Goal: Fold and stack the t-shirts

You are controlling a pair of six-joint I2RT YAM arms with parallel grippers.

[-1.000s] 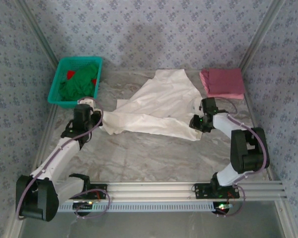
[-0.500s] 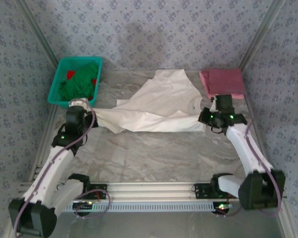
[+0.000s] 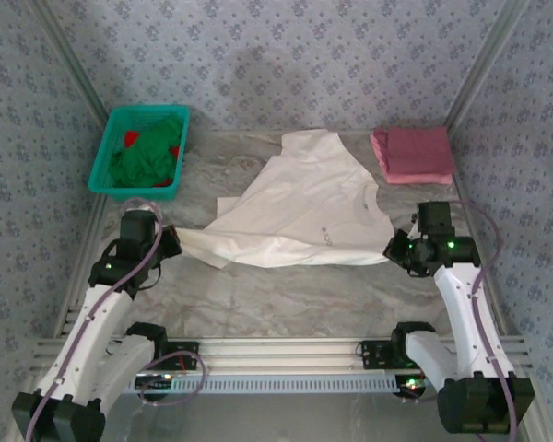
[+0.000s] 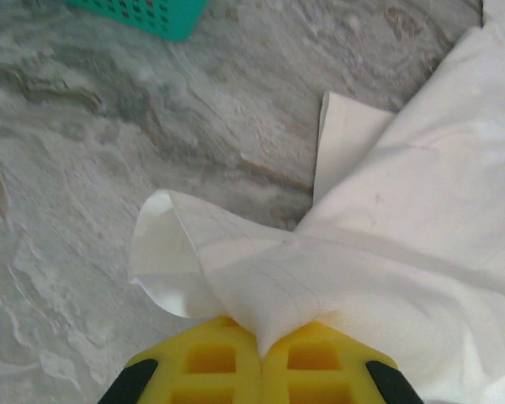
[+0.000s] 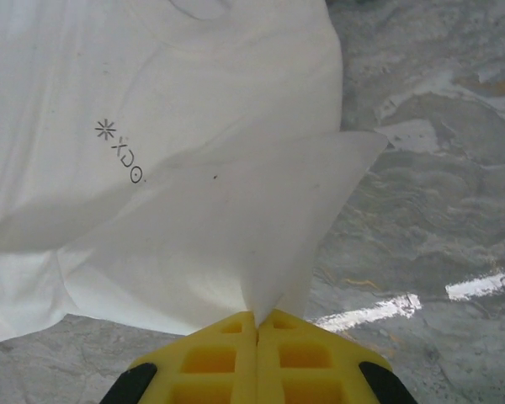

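1. Nearest you, the left gripper has its jaws pinched tight on a corner of the white shirt. A little curl of cloth loops out to the left of the pinch, and the rest runs off ahead and to the right.
2. It's the same on the other side. The right gripper is clamped hard on a pointed fold of that shirt, and the cloth fans out ahead and to the left. Bare table is on its right.
3. Here's what your next move turns on. The shirt's near edge runs left to right between the two pinches, and the whole body lies beyond the jaws, toward the far wall. Each arm has its own end, so neither is "nearer". I'd guess you either drag it toward you to flatten it or carry that edge away from you to fold.
4. The chest mark faces up, just ahead of the right pinch.
5. The shirt's far end is rumpled, so it isn't lying flat yet.
6. Further back on the right, the pink shirt sits folded, just beside the white one's far end. I can't tell if they touch. Your right arm is closer to it.
7. The basket is far left, just beyond the left gripper.
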